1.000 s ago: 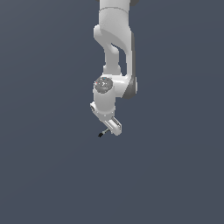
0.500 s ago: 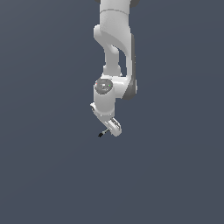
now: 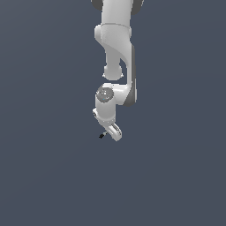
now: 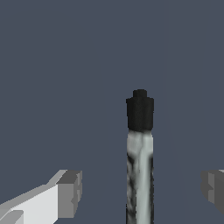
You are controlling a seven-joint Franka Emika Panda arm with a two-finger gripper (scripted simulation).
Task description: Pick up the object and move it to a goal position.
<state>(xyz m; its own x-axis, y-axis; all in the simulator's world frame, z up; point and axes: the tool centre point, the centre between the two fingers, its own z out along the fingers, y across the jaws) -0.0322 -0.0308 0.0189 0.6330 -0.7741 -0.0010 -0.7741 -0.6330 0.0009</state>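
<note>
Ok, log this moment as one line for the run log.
phase: pre-grasp | end effector: open, fingers either side of rod, no contact | rod: between fingers, black end pointing away | goal: not visible

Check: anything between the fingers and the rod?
Nothing visible. In the wrist view the rod stands in the open gap between the two fingers, touching neither. The exterior view shows it at the gripper.
</note>
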